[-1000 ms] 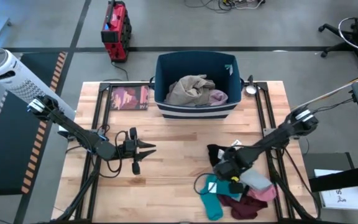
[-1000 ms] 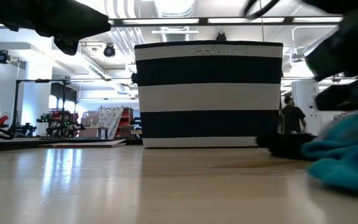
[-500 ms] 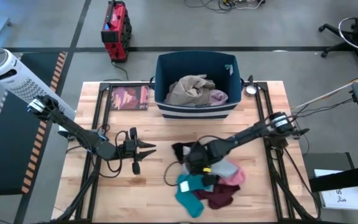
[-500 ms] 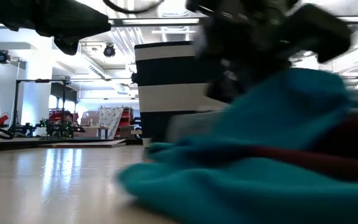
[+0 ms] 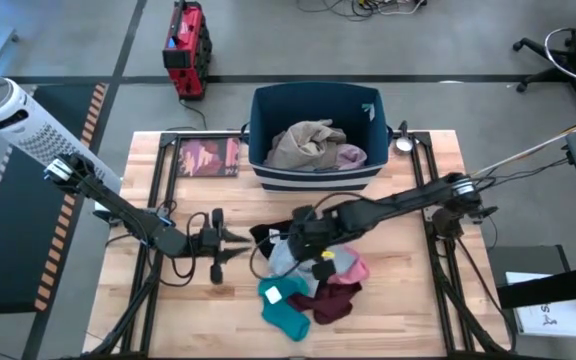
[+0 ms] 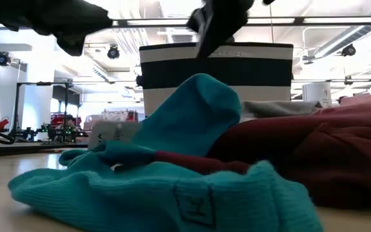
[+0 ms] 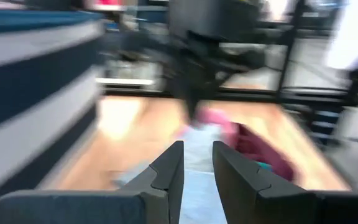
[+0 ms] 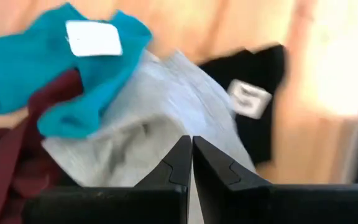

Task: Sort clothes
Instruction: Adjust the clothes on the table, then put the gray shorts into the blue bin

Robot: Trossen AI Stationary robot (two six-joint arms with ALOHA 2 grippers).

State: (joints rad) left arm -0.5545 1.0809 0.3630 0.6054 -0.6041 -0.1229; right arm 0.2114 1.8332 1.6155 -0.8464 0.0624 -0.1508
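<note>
So the right gripper (image 5: 303, 238) is stretched way across to the middle of the table (image 5: 418, 185), sitting right over the little pile of clothes. In its wrist view the fingers (image 8: 180, 163) are pinched almost together, tips in the air above the grey piece (image 8: 148, 118), but I honestly can't tell if any cloth is actually caught between them.

The pile: the grey piece (image 5: 286, 255) is at the far left of it, the black piece (image 5: 265, 237) just beyond that, the pink piece (image 5: 351, 267) to the right, the maroon piece (image 5: 330, 300) on the near side and the teal piece (image 5: 283, 303) at the near left. From table height the teal one (image 6: 172, 174) fills the foreground with maroon (image 6: 314, 161) behind it.

The left gripper (image 5: 238, 241) hovers left of the pile, fingers (image 7: 166, 171) slightly parted, holding nothing.

At the far edge, the dark blue striped bin (image 5: 268, 120) has a beige garment (image 5: 303, 143) and some pale pink fabric (image 5: 351, 154) in it.
</note>
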